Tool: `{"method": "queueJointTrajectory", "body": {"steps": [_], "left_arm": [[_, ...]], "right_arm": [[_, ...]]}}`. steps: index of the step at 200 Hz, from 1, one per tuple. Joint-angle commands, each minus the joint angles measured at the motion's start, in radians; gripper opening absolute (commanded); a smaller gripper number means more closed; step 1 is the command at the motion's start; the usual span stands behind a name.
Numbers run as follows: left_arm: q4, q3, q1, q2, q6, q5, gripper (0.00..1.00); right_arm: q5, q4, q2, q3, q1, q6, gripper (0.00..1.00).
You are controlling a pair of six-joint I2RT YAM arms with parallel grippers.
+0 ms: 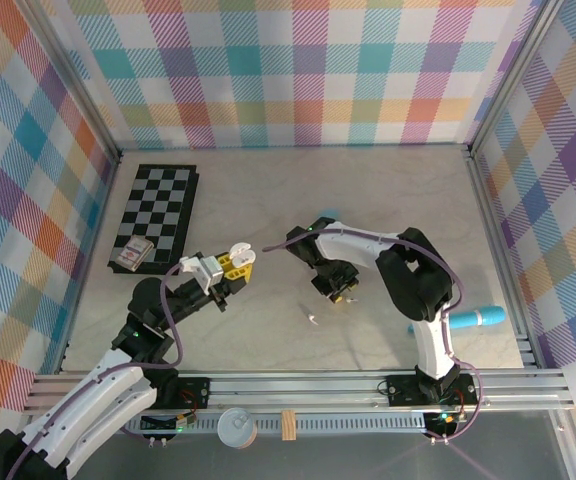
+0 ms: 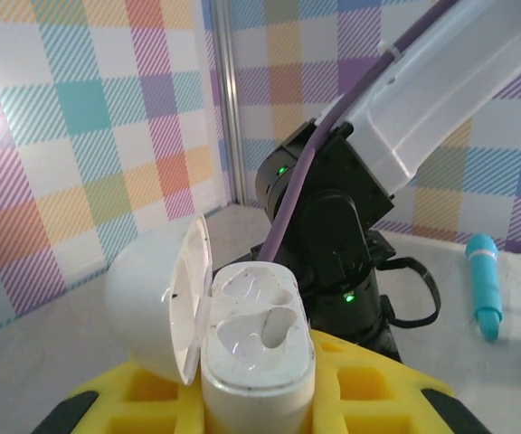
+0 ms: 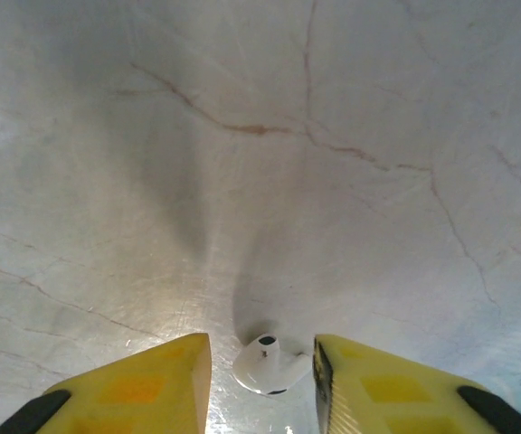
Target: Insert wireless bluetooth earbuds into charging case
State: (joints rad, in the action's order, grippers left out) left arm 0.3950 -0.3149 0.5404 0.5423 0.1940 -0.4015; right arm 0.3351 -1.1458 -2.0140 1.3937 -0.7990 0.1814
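**Item 1, left.** My left gripper is closed firmly on the charging case. The case is held upright, with the lid swung back and the wells empty. I judge it is held this way as a steady target for loading.

**Item 2, right.** My right gripper points down at the table. Its fingers are partly open and straddle a white earbud lying flat. One finger is close against the earbud and the other stands slightly clear, so it is not yet gripped.

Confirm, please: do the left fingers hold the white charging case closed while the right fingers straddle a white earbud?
Not closed: the charging case stands with its lid open, as the left wrist view shows. The rest holds.
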Motion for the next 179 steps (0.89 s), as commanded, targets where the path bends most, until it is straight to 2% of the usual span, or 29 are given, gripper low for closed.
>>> {"method": "queueJointTrajectory", "body": {"steps": [1, 179], "left_arm": [[-0.036, -0.034, -0.010, 0.000, 0.026, 0.008, 0.03], [-0.027, -0.026, -0.010, 0.008, 0.030, 0.003, 0.02]], "right_arm": [[0.025, -0.060, -0.022, 0.005, -0.006, -0.026, 0.34], [-0.003, -0.118, -0.110, 0.024, -0.006, -0.113, 0.31]]}}
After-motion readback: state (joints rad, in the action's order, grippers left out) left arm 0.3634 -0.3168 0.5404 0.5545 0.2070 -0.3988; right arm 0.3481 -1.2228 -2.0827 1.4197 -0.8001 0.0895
